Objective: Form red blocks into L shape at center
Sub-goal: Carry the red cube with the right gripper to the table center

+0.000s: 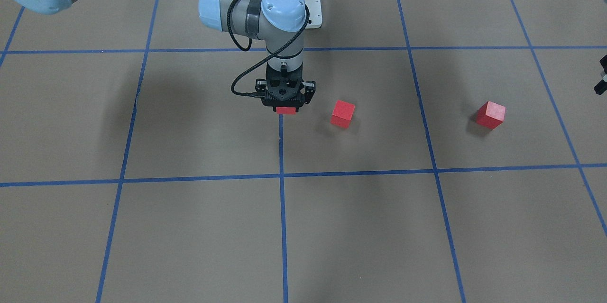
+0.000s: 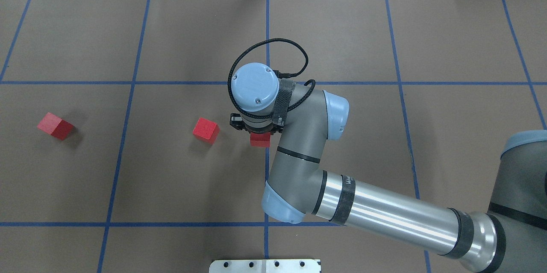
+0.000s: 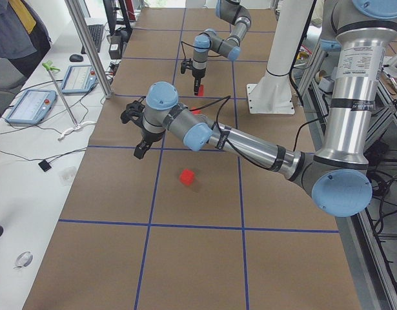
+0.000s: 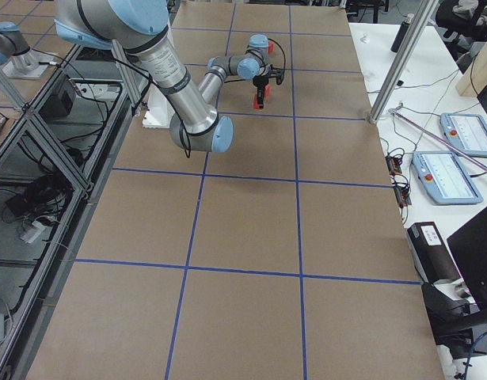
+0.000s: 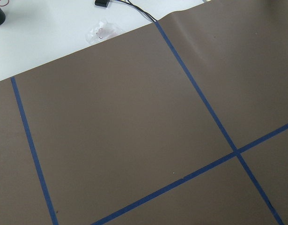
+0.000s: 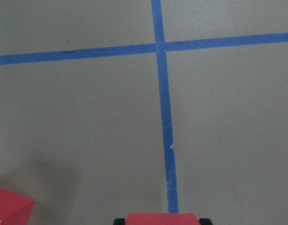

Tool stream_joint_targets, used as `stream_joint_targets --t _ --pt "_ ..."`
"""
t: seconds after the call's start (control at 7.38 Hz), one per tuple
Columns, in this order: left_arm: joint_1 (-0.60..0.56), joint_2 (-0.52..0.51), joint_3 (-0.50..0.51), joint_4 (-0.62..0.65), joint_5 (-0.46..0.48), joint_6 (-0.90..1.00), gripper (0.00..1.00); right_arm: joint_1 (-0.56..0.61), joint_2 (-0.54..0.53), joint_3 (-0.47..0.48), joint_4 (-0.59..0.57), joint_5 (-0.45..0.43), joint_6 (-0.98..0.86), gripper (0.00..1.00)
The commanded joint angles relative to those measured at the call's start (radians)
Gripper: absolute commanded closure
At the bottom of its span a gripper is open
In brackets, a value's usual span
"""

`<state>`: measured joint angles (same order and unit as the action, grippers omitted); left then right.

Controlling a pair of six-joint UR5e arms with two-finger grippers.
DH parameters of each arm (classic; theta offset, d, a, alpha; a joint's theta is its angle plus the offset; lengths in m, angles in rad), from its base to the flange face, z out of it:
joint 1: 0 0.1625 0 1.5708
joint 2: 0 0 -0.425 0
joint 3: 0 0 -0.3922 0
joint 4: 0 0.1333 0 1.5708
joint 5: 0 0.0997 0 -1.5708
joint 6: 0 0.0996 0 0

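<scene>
Right gripper (image 1: 286,105): jaws pinch one red block (image 1: 286,110) at the centre blue tape line (image 1: 281,151).
I judge it light, rigid, non-slip; flat opposite faces suit. Second block (image 1: 342,113) near the jaws' left, third block (image 1: 491,114) well beyond.

Even bright overhead light, soft shadows beside the red blocks (image 1: 342,113), right wrist view slightly blurred

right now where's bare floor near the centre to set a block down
Bare: the grid square on the robot's right of the centre blue line, and the row of squares on the operators' side. Crowded: at that line, where the right gripper holds one red block, with a second red block close on its left, apart.
</scene>
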<state>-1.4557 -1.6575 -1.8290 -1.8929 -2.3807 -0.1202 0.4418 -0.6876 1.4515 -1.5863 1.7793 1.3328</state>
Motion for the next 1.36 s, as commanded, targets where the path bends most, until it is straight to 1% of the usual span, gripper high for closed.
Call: stream_joint_targets --t 0.0,0.27,0.41,0.54,0.81,0.95,1.08,1.22 --pt "0.000 0.004 -0.001 0.000 0.000 0.002 0.00 -0.015 -0.010 -0.003 0.002 -0.001 0.002 1.00" --pt "0.000 0.004 -0.001 0.000 0.000 0.002 0.00 -0.023 -0.019 -0.003 0.005 -0.001 0.003 1.00" --pt "0.001 0.004 -0.001 0.000 0.000 0.002 0.00 -0.026 -0.020 -0.002 0.005 -0.001 0.005 0.98" --pt "0.001 0.004 -0.001 0.000 0.000 0.001 0.00 -0.028 -0.023 -0.002 0.005 -0.001 0.005 0.89" --pt "0.000 0.004 -0.001 0.000 0.000 0.001 0.00 -0.034 -0.052 -0.003 0.064 -0.017 0.005 0.66" --pt "0.001 0.004 -0.001 0.000 0.000 0.001 0.00 -0.037 -0.052 -0.003 0.066 -0.021 0.006 0.59" --pt "0.001 0.004 0.000 0.000 0.000 0.001 0.00 -0.037 -0.049 -0.003 0.066 -0.023 0.006 0.42" --pt "0.001 0.004 0.000 0.000 0.002 0.001 0.00 -0.043 -0.052 -0.002 0.066 -0.041 0.006 0.01"
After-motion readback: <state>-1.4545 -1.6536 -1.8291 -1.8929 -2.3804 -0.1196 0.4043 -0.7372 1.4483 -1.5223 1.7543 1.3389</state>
